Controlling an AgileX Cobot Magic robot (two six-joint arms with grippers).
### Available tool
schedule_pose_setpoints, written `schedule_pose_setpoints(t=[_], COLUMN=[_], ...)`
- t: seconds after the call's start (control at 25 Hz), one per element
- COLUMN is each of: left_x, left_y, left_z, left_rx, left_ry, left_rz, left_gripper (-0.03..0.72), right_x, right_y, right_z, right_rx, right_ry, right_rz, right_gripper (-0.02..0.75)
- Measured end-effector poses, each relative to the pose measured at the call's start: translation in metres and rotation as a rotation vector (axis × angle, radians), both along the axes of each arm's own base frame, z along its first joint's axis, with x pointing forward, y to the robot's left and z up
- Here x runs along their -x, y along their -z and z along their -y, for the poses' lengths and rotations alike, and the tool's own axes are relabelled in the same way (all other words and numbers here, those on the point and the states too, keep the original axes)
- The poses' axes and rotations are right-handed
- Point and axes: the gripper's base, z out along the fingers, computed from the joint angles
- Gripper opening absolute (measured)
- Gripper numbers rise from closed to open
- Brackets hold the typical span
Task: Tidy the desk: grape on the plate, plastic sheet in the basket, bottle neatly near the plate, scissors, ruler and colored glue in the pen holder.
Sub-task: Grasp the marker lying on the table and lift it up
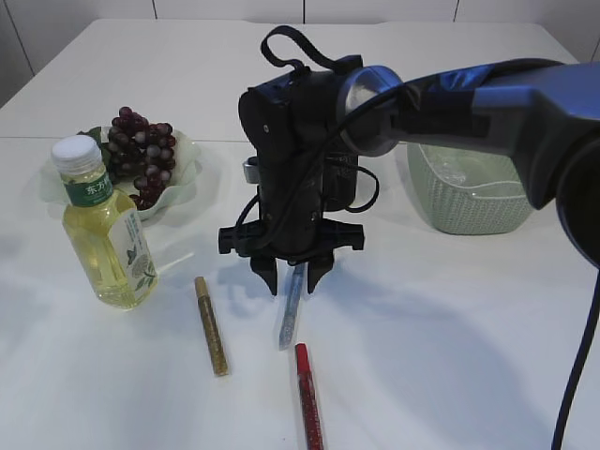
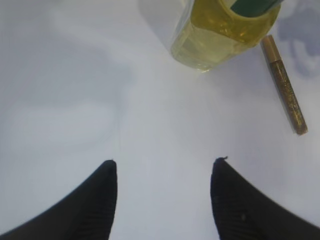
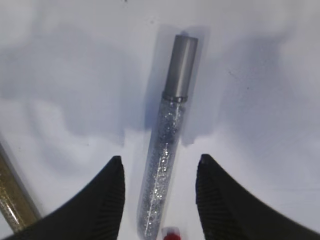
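Note:
My right gripper reaches to the table's middle and stands open, its fingers on either side of a silver glitter glue tube lying on the table. In the right wrist view the tube runs between the fingers of the gripper, with gaps on both sides. A gold glue tube and a red one lie nearby. The yellow bottle stands upright beside the plate, which holds the grape bunch. My left gripper is open over bare table. Scissors and ruler are out of view; the pen holder is partly hidden behind my right gripper.
A pale green basket stands at the right, behind my right arm; something translucent lies inside, and I cannot tell what. The left wrist view shows the bottle's base and the gold tube ahead of the fingers.

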Motion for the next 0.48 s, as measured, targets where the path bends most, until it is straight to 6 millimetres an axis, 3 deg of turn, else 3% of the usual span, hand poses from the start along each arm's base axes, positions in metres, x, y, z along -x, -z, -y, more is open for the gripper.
schedule_pose_setpoints(t=[0.48], left_x=[-0.0002], left_y=[-0.0001], left_z=[-0.0001], left_rx=[-0.001], left_ry=[0.000], left_rz=[0.002], left_gripper=[0.435], right_x=[-0.0092], right_y=[0.0092], right_z=[0.0045], right_rx=[-0.010], right_ry=[0.034], right_rz=[0.021], right_gripper=[0.377])
